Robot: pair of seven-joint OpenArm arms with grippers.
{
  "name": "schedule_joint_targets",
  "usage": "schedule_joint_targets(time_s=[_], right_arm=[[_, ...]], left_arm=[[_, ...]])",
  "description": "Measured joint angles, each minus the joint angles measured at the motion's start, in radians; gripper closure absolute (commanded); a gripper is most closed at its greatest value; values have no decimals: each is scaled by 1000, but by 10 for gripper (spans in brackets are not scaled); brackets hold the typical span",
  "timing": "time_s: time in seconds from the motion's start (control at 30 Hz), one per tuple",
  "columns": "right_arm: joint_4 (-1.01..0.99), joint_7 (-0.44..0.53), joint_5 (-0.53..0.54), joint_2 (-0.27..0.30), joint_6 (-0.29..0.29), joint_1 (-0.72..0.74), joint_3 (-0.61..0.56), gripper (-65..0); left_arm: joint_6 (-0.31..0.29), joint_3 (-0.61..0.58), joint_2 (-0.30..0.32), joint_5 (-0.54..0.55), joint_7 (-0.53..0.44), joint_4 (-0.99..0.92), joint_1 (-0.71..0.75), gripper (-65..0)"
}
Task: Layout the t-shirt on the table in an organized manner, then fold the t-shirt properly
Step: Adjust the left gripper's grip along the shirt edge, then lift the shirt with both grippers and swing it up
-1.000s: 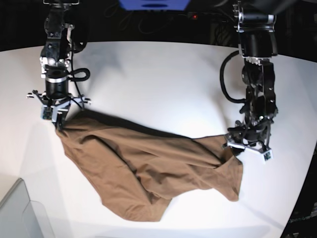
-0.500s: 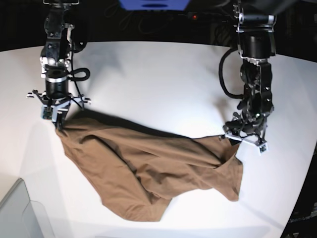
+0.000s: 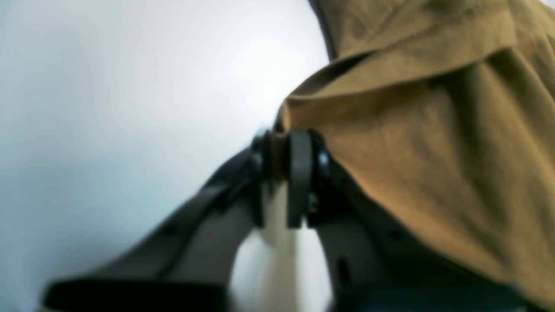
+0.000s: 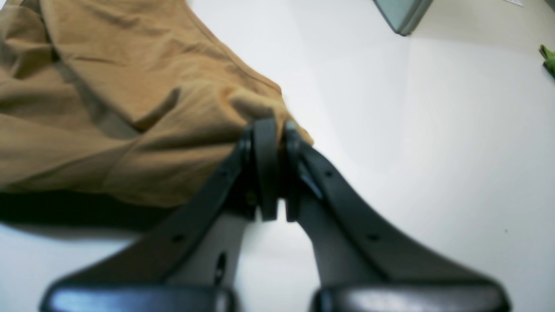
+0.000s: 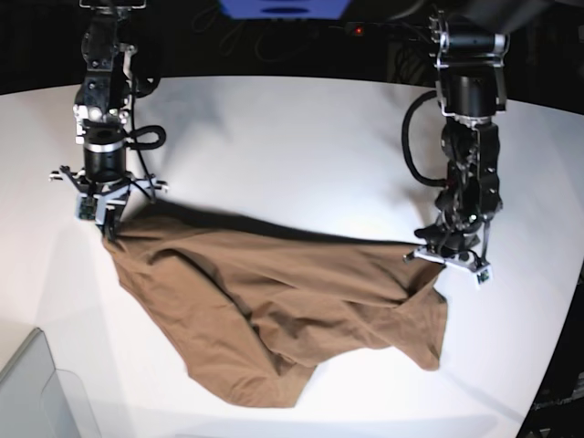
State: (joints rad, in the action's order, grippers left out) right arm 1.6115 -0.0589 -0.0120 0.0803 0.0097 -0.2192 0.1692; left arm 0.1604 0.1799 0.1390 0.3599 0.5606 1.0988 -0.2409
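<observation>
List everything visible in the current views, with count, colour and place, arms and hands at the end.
T-shirt: one, brown, rumpled on the table between the arms, edges raised into both hands
Table: one, glossy white, under the shirt
Bin: one, grey, near-left corner of the base view
Green item: one, right edge of the right wrist view
Arms: two, black, left and right
Left hand: one, black, shut on the shirt
Right hand: one, black, shut on the shirt

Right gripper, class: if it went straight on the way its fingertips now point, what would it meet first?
Probably the white table: the right gripper is already shut on the t-shirt, so cloth may come between. How far below the tabletop lies is unclear.
</observation>
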Motion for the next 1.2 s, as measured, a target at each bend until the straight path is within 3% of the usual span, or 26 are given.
schedule_joint_targets(time_s=[0.13,0.43,0.63,0.7,0.97,1.1,1.2], right_arm=[[0,-1,0,0,0,-19,0,0],[81,-2,0,0,0,-66,0,0],[104,-14,0,0,1,-16,-13,0],[132,-60,0,0,0,24,-13,0],[95,-410,3,0,0,339,-13,0],[68,-476,8,13,6,533,-13,0],[37,-504,-3,35,79,675,-13,0]], left_arm=[[-3,0,5,7,43,39,12,0],[-4,8,10,11,174,443,95,-1],[-3,4,33,12,256,466,11,-1],[-3,4,48,8,249,470,-53,-1],[-3,-5,53,3,273,377,-277,-1],[0,-48,65,-3,246,280,-445,-1],[-5,-123,83,11,251,191,-552,-1]])
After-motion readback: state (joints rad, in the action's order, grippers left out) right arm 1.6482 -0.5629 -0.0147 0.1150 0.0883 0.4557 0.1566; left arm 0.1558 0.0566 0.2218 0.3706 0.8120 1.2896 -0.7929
